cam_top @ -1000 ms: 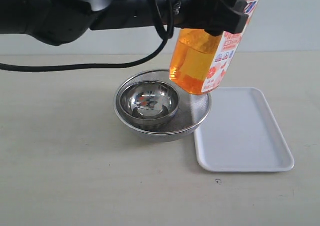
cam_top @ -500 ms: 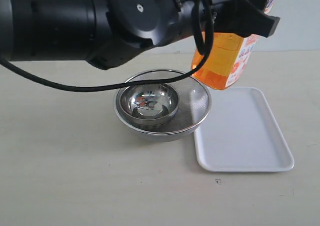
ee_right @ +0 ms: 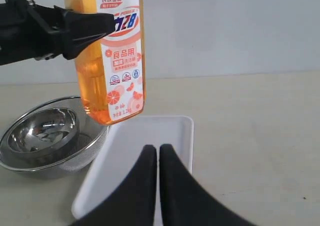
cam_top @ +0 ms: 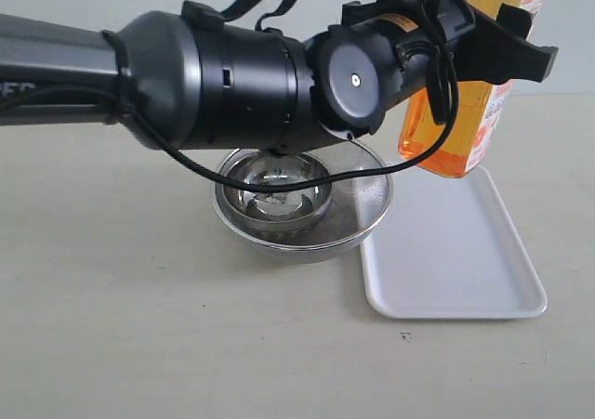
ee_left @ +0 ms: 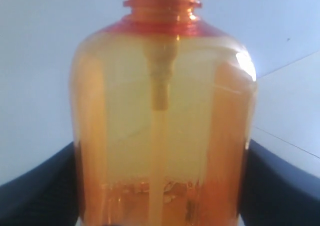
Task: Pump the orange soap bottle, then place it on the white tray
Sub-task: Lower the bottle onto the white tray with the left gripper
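The orange soap bottle hangs in the air over the far left corner of the white tray, its base clear of the tray. My left gripper is shut on the bottle's body, black fingers on either side. In the left wrist view the translucent bottle fills the picture between the two dark fingers; its pump head is cut off at the edge. The right wrist view shows the labelled bottle above the tray. My right gripper is shut and empty, held well above the table.
Two nested steel bowls stand just left of the tray, the inner one shiny, the outer one meshed. The left arm's thick black body stretches across above the bowls. A pale tabletop lies all around.
The left arm has carried the bottle to the right, from above the bowls' right rim to above the tray's far left corner. The right gripper stays shut.
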Controlling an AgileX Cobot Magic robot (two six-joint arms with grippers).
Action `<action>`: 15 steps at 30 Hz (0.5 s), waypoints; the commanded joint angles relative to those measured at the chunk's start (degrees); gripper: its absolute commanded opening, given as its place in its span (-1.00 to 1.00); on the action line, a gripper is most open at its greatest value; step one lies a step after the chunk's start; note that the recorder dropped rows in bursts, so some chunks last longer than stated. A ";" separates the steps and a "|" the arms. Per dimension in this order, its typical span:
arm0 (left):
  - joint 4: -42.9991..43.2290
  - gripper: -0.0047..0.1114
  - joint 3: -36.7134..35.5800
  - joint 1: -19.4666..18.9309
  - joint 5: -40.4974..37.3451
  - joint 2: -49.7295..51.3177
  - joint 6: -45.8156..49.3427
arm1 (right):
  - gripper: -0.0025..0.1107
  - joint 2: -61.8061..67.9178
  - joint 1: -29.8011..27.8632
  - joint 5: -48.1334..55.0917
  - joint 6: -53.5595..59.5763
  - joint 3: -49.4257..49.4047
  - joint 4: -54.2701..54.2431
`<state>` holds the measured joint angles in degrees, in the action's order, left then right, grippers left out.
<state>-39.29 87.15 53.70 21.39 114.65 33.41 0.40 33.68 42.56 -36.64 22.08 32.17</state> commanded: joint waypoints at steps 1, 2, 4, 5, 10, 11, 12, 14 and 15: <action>3.37 -0.84 3.86 0.36 5.01 1.31 -3.47 | -0.96 -0.40 0.00 -0.37 0.18 0.40 -0.03; 3.37 -0.84 4.32 0.36 4.69 1.73 -3.47 | -0.96 -0.40 0.00 -0.47 0.43 0.40 -0.03; 3.37 -0.84 5.28 0.36 4.44 2.77 -3.47 | -0.96 -0.40 0.00 -0.79 1.18 0.40 -0.03; 3.37 -0.84 5.61 0.36 4.44 3.14 -3.47 | -0.96 -0.40 0.00 -0.79 1.18 0.40 -0.03; 3.37 -0.84 7.43 0.36 4.29 5.76 -3.47 | -0.96 -0.40 0.00 -1.14 1.74 0.40 -0.03; 3.37 -0.84 7.68 0.36 4.29 6.34 -3.47 | -0.96 -0.40 0.00 -1.14 1.74 0.40 -0.03; 3.37 -0.84 7.94 0.36 4.15 6.91 -3.47 | -0.96 -0.40 0.00 -1.14 1.87 0.40 -0.03; 3.37 -0.84 8.06 0.36 4.05 7.74 -3.47 | -0.96 -0.40 0.00 -1.14 2.01 0.40 -0.07; 3.37 -0.84 8.06 0.36 4.05 8.28 -3.60 | -0.96 -0.40 0.00 -1.14 2.13 0.40 -0.17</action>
<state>-37.16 93.90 53.70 21.03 123.23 30.52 0.40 33.68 41.89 -35.28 22.08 32.04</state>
